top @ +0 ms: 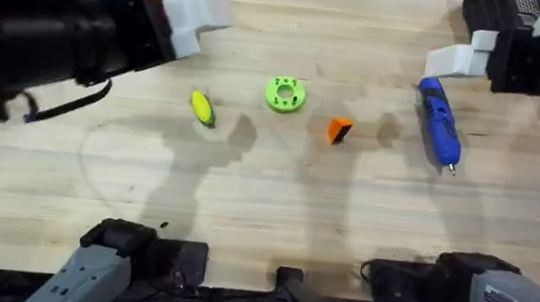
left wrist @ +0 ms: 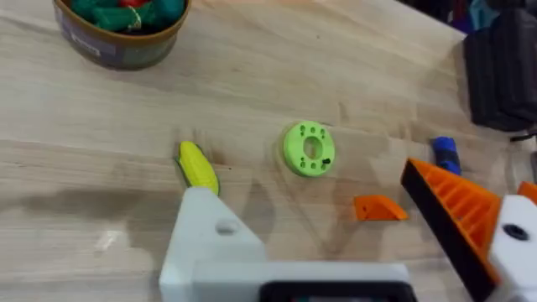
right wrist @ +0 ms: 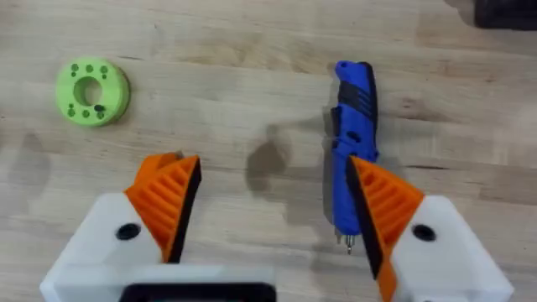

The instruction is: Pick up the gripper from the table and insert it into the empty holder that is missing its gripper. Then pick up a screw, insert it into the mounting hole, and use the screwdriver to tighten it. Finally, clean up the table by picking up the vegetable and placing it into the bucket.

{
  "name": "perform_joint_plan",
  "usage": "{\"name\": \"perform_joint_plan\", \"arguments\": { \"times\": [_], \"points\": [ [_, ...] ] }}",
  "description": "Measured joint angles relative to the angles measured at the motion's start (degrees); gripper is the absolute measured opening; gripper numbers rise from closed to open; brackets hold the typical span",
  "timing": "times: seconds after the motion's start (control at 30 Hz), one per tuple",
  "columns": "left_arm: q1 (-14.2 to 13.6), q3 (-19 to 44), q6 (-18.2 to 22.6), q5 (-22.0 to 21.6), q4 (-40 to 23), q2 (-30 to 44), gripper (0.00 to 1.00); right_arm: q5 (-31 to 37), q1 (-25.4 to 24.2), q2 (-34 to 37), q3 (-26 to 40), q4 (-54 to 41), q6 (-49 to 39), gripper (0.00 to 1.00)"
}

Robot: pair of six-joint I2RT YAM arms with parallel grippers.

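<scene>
Overhead looks down; wrist views share ring (left wrist: 309, 148)

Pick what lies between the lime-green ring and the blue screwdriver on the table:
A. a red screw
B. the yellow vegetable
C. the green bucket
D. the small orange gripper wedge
D: in the overhead view the orange gripper wedge lies between the ring and the screwdriver.
</scene>
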Motion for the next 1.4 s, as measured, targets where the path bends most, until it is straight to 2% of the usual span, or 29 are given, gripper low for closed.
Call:
{"name": "perform_joint_plan", "arguments": {
  "times": [0.33,0.5,0.6,0.77,0.9,1.03,1.2,1.4],
  "points": [
    [0.0,0.0,0.5,-1.3,-1.7,-4.0,0.985,0.0,0.0,0.0,0.0,0.0,0.0,0.994],
    [0.0,-0.2,5.5,-2.1,-0.3,-4.3,0.985,0.0,0.0,0.0,0.0,0.0,0.0,0.994],
    [0.0,-2.8,9.3,-2.1,5.0,-6.6,0.985,0.0,0.0,0.0,0.0,0.0,0.0,0.994],
    [0.0,-14.6,13.9,-1.6,17.6,-14.6,0.986,0.0,0.0,0.0,0.0,0.0,0.0,0.995],
    [0.0,-27.6,15.7,-0.1,29.6,-21.9,0.986,0.0,0.0,0.0,0.0,0.0,0.0,0.993],
    [0.0,-38.8,16.6,1.4,38.3,-28.2,0.986,0.0,0.0,0.0,0.0,0.0,0.0,0.994],
    [0.0,-48.6,17.2,2.3,43.7,-35.7,0.985,0.0,0.0,0.0,0.0,0.0,0.0,0.994],
    [0.9,-55.1,17.5,3.0,44.3,-44.2,0.985,0.0,0.0,0.0,0.0,0.0,0.0,0.994]
  ]
}}
